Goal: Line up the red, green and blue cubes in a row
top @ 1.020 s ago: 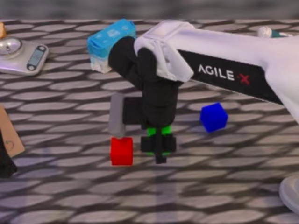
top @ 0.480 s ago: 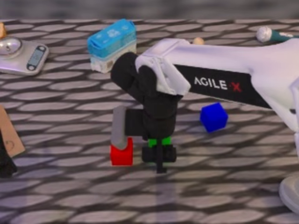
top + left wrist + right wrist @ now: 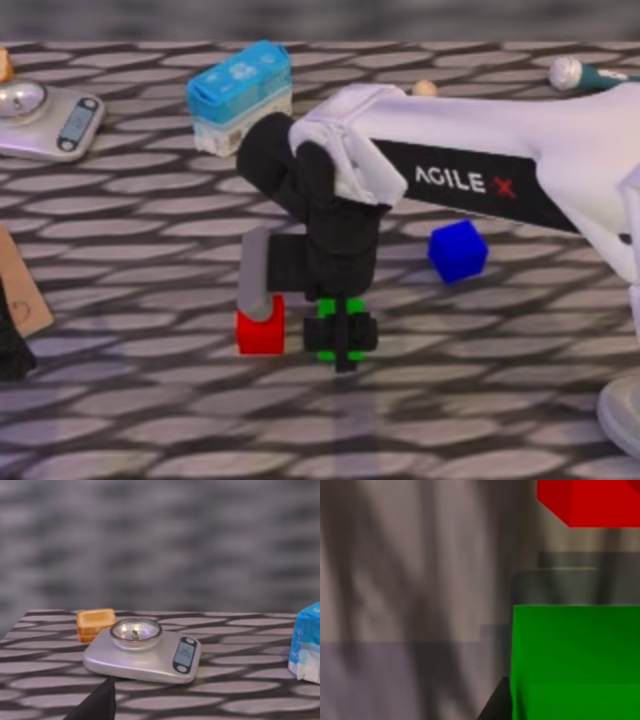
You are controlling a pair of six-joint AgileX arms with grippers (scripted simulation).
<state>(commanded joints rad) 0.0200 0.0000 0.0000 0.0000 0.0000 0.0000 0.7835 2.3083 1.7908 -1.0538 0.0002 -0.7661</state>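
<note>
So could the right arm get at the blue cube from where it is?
Probably yes: the blue cube stands alone on bare table, just right of the right tool, nothing on or against it. But that tool is over the green cube, so it is busy.

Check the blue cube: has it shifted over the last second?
No. The blue cube sits at the same spot on the table pattern, right of the right end effector, which grips the green cube.

Red cube (image 3: 260,332): flat on the worktop, just left of the right pincer (image 3: 341,336).
Green cube (image 3: 341,325): between the pincer's fingers, mostly hidden.
Blue cube (image 3: 458,250): right of the pincer, apart.
</note>
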